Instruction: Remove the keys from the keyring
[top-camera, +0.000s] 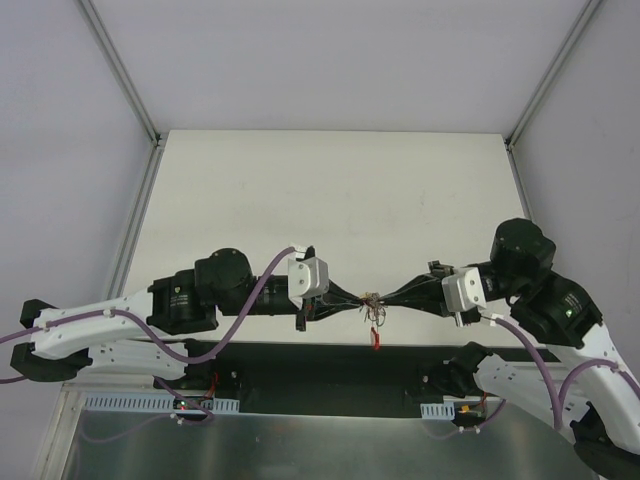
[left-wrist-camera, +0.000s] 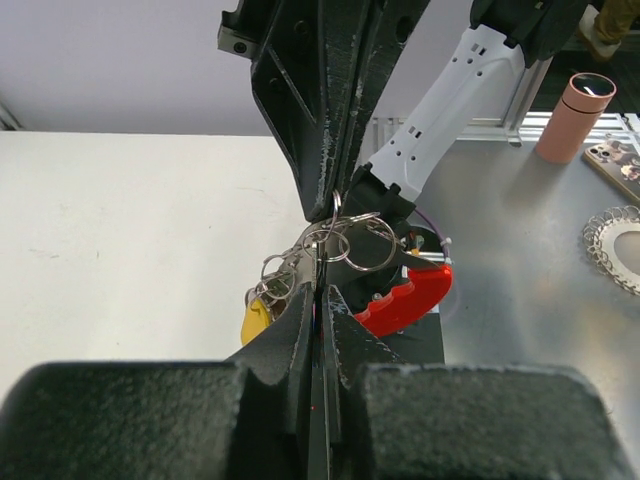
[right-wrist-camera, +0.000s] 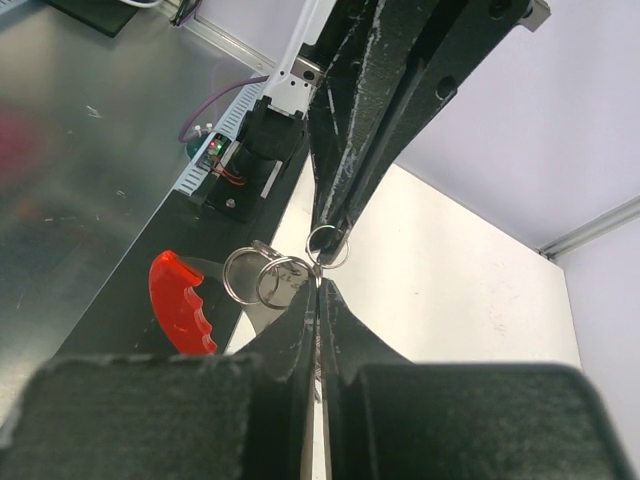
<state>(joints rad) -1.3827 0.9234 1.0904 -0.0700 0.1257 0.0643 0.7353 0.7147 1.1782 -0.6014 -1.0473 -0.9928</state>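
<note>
**So: both grippers clamped on one key bunch at the near table edge**

Overhead, the two arms meet tip to tip over the near edge of the white table (top-camera: 330, 190); the keys (top-camera: 372, 308) hang btwn them, w/ the red head (top-camera: 375, 338) dangling lowest, over the dark strip.

Left gripper (left-wrist-camera: 320, 290): fingers pressed together, nipping the wire loops of the keyring (left-wrist-camera: 340, 240) right at its tips; the right gripper (left-wrist-camera: 326, 208) comes in from opposite, also squeezed tight on the same cluster, so the two sets of tips nearly touch; which loop each one grips is too fine to tell.

Left wrist cam: the yellow head (left-wrist-camera: 255, 322) sits left of the fingers and the red one lower right.

Right wrist cam: a small loop sits at the pinch point; two bigger loops lie just beside it.

A pink cylinder (left-wrist-camera: 578, 115) stands well apart on the metal bench (left-wrist-camera: 520, 260).
</note>
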